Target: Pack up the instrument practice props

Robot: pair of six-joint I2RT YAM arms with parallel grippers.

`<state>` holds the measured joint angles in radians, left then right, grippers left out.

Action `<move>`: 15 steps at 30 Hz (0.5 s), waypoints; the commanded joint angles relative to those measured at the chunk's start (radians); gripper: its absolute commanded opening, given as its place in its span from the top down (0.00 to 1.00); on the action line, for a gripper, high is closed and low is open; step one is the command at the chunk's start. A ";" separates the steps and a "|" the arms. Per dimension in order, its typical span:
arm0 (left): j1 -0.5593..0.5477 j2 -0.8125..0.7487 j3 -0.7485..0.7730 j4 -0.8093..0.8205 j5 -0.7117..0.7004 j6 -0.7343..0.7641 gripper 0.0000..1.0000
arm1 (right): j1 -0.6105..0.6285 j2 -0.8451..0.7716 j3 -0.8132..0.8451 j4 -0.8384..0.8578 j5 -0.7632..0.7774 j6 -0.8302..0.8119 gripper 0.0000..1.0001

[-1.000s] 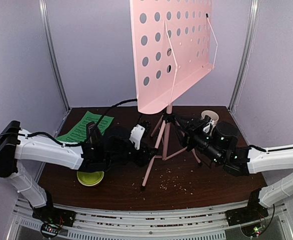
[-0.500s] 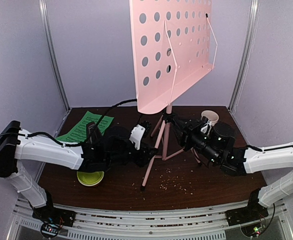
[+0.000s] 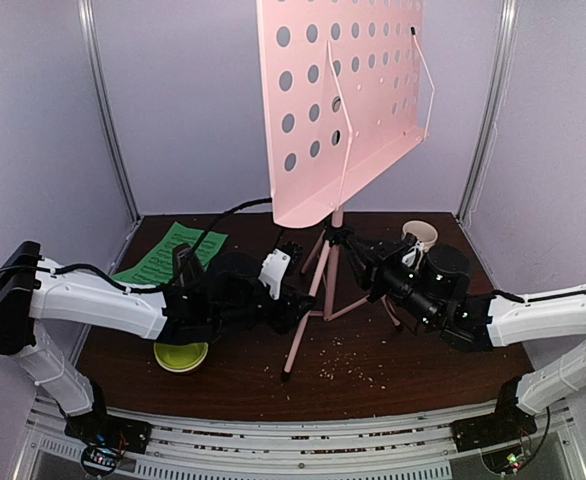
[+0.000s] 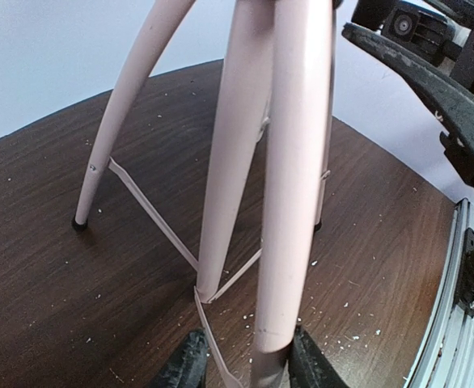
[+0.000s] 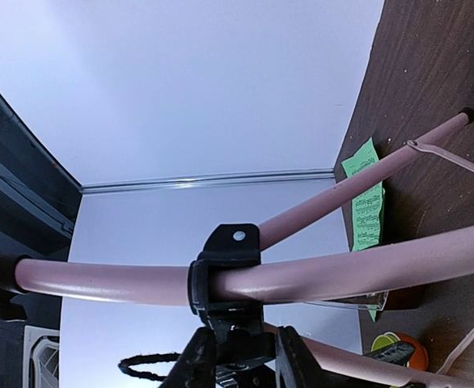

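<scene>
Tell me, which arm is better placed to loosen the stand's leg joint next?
Probably right. The right gripper straddles the black collar where the pink music stand's legs meet; the left gripper sits low around one leg, away from that joint.

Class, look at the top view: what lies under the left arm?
A bowl sits on the table under the left arm; only its near part shows. The arm covers the bowl's far rim, and anything else beneath cannot be seen.
</scene>
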<state>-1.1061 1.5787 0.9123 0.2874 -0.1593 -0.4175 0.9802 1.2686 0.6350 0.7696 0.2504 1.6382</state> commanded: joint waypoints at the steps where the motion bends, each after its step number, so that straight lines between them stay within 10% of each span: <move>1: 0.008 0.012 0.010 0.041 -0.009 0.002 0.64 | 0.003 -0.010 -0.002 0.017 -0.005 0.002 0.70; 9: 0.008 0.014 0.012 0.042 -0.008 0.002 0.64 | 0.010 0.004 0.005 0.028 -0.011 0.008 0.55; 15: 0.008 0.016 0.011 0.042 -0.003 0.001 0.64 | 0.012 0.016 0.006 0.044 -0.011 0.015 0.62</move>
<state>-1.1061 1.5787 0.9123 0.2878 -0.1585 -0.4179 0.9871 1.2720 0.6350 0.7803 0.2455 1.6520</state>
